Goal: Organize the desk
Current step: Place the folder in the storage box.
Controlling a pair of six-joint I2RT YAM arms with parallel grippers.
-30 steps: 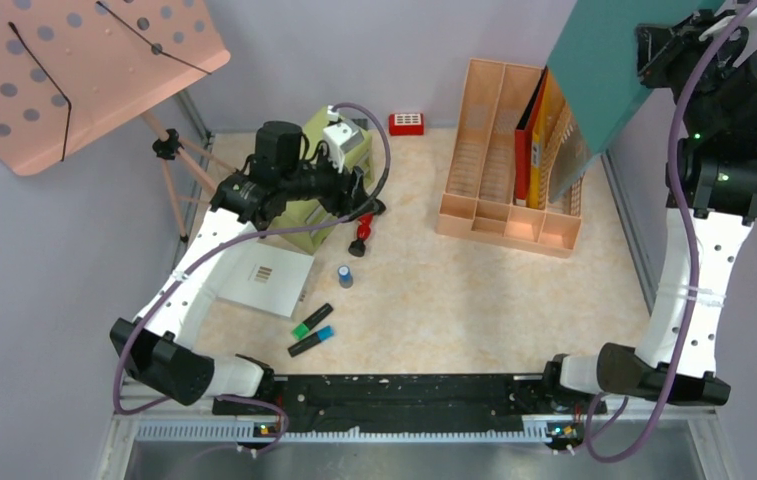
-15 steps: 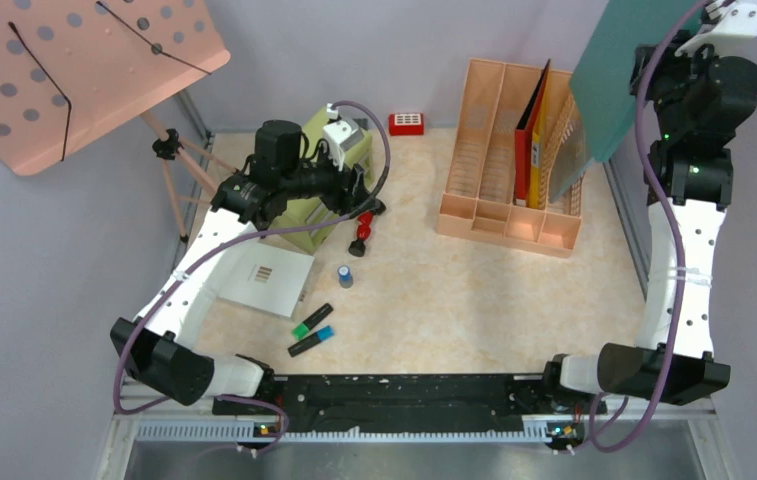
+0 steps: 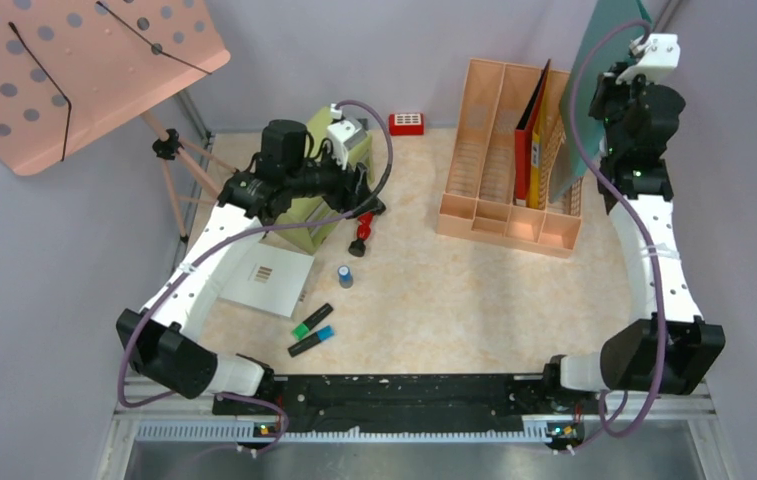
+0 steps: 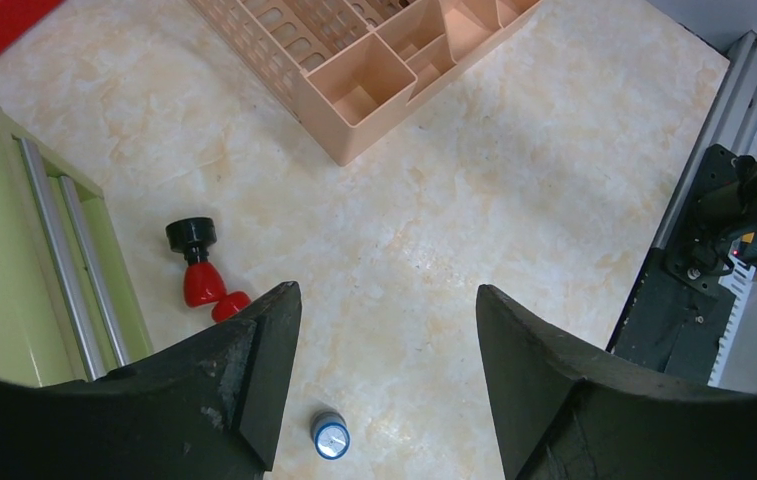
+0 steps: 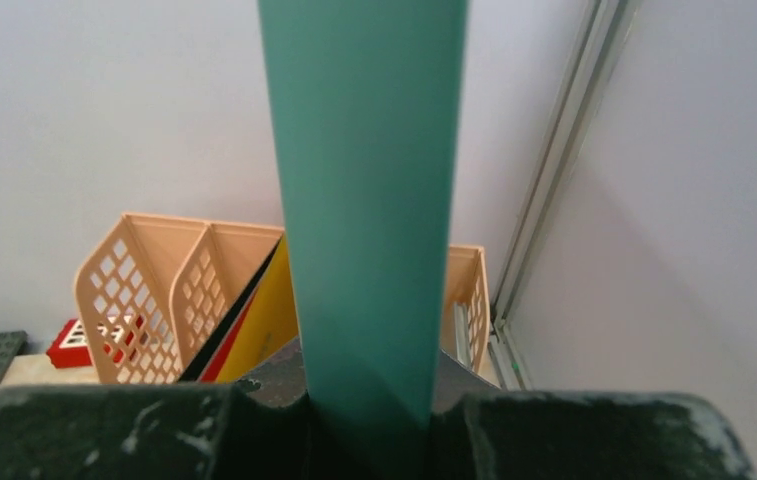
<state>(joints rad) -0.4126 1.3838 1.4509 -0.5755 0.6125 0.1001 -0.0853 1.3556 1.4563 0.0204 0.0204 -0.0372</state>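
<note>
1. Now, my right fingers [image 3: 611, 100] are clenched on the teal folder [image 5: 364, 150], held upright over the file rack's [image 3: 484, 130] right-hand slot. Filing it is the step in hand.
2. Next, I judge, lower it straight, clear of the rack's wall.
3. My left fingers [image 3: 362, 200] hang released left of the rack, above the table [image 3: 454, 290]. A red stamp [image 4: 199, 275], blue cap [image 4: 331, 437] and highlighters [image 3: 312, 330] lie loose there.

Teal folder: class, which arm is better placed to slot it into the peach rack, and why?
Right. The right gripper is shut on the teal folder, upright by the peach rack. The left gripper hangs open beside the green cabinet, far off.
</note>
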